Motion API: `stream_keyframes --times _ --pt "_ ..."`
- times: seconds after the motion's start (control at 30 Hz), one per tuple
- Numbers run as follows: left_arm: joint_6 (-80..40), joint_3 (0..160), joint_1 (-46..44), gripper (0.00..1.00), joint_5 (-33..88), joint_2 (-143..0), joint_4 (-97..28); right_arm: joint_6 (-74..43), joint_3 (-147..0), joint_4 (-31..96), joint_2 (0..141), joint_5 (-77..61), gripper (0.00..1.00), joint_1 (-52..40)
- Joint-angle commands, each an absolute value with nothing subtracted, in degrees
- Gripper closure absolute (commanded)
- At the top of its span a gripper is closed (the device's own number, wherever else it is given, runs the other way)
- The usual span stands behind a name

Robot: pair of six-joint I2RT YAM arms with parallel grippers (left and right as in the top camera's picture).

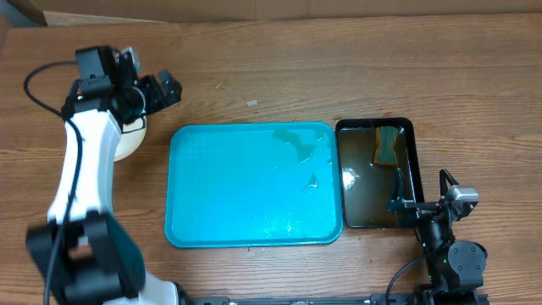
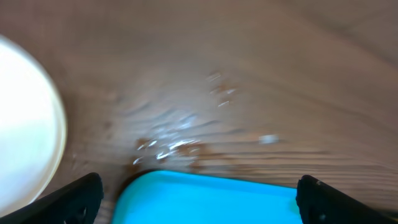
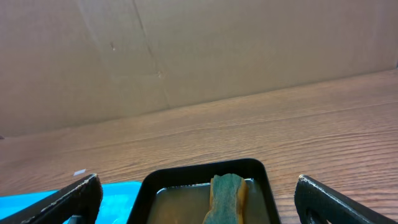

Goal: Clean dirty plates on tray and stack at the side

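None of the plates (image 1: pixel 129 141) lies on the tray (image 1: pixel 220 186) in the overhead view. Its turquoise floor is bare but for wet patches. A pale stack edge shows just beside its left rim, half hidden under my left arm (image 1: pixel 85 169), so I cannot count them. I judge the stacking done or nearly so. My left gripper (image 1: pixel 163 88) hangs beyond the stack over the table (image 1: pixel 271 76), clear of the plates.

From my left wrist, blurred, the fingers stand wide apart with nothing between them. A white plate rim sits at the left edge and the tray's corner lies below.

From my right wrist, my right gripper (image 3: pixel 202 208) is likewise spread wide and empty. It faces the black tray (image 3: pixel 199 169) of murky water where the sponge (image 3: pixel 225 196) soaks, handy for wiping, I judge.
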State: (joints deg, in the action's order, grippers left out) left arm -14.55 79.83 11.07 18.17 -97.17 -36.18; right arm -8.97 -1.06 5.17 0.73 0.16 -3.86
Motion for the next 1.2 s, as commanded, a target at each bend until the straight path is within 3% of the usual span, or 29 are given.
stream_keyframes --times 0.0,0.23,0.5,0.63,0.9,1.17 --pt "-13.28 79.9 7.55 0.0 16.1 -85.62 -35.94 -8.75 -0.45 4.84 0.27 -0.1 0.0 -4.21" --pt "-11.97 72.71 5.54 0.0 14.55 -74.39 -36.01 -8.75 -0.45 4.84 0.27 -0.1 0.0 -4.21" --pt "-11.97 48.1 5.58 0.0 8.25 -63.18 -32.8 -8.75 -0.45 4.84 0.27 -0.1 0.0 -4.21" --pt "-12.03 34.37 5.58 0.0 8.45 -56.27 -21.12 -8.75 -0.45 4.84 0.27 -0.1 0.0 -4.21" --pt "-12.45 11.68 5.58 0.0 8.51 -43.48 13.87 -8.75 -0.45 4.84 0.27 -0.1 0.0 -4.21" --pt "-12.45 1.08 5.58 0.0 8.54 -35.05 23.2 -8.78 -0.45 4.84 0.27 -0.1 0.0 -4.21"
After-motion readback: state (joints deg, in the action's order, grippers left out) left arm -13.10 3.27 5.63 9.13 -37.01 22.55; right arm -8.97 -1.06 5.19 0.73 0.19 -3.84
